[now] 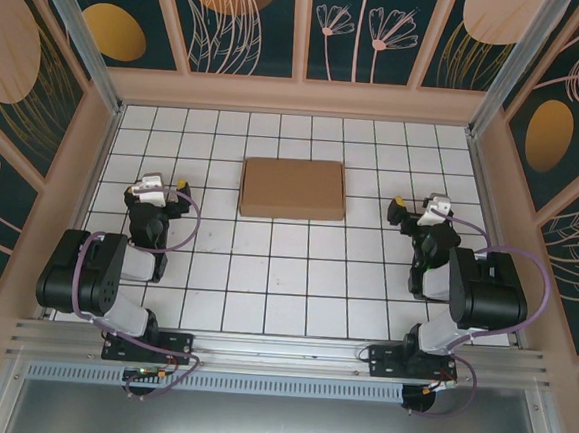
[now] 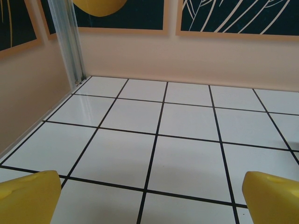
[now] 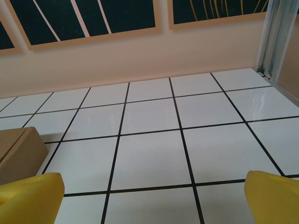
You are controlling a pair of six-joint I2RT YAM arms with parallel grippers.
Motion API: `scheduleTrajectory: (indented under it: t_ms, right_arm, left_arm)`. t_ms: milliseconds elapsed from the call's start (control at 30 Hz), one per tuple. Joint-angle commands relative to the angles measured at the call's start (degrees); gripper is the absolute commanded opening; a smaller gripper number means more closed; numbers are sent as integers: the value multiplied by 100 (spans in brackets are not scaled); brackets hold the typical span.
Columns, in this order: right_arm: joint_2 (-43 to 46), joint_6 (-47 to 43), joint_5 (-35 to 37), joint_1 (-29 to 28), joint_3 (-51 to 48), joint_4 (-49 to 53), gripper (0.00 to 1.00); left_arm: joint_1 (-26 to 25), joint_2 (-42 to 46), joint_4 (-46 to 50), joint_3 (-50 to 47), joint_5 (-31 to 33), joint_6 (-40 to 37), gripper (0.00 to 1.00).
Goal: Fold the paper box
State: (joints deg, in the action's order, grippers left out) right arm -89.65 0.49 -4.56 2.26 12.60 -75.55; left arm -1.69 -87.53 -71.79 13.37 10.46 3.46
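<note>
Near the upper middle of the top view, the box (image 1: 293, 188) lies flat on the table (image 1: 284, 286) as a compact brown rectangle, its long sides running left to right. It sits between the two arms and well apart from both, closer to the far wall (image 1: 299, 97) than to the arm bases along the bottom of the frame.

At centre left of that view the left gripper (image 1: 161, 190) hangs over the white tiles, pointing toward the far wall. In the left wrist view the left gripper (image 2: 149, 200) is spread wide. Its yellow fingers (image 2: 28, 198) sit in the two lower corners of the frame, with bare tiles and black grid lines between them. A metal post (image 2: 70, 42) stands at the upper left, where the walls meet.

At centre right of the top view the right gripper (image 1: 420, 209) mirrors this pose, level with the box's lower edge. In the right wrist view the right gripper (image 3: 149, 198) is also spread wide with nothing between its fingers (image 3: 273, 196). One corner of the box (image 3: 18, 151) shows at the left edge of that frame, just above the left finger. The top view shows the gripper clear of the box.
</note>
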Motion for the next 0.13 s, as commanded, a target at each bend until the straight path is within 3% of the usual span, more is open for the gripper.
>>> scheduleTrajectory:
  t_ms: [0, 100]
  right_arm:
    - [21, -37, 88, -20, -21, -31, 99]
    - [15, -38, 87, -16, -20, -37, 99]
  left_arm:
    - [47, 11, -51, 71, -114, 82, 99]
    - [46, 50, -181, -23, -82, 68, 99]
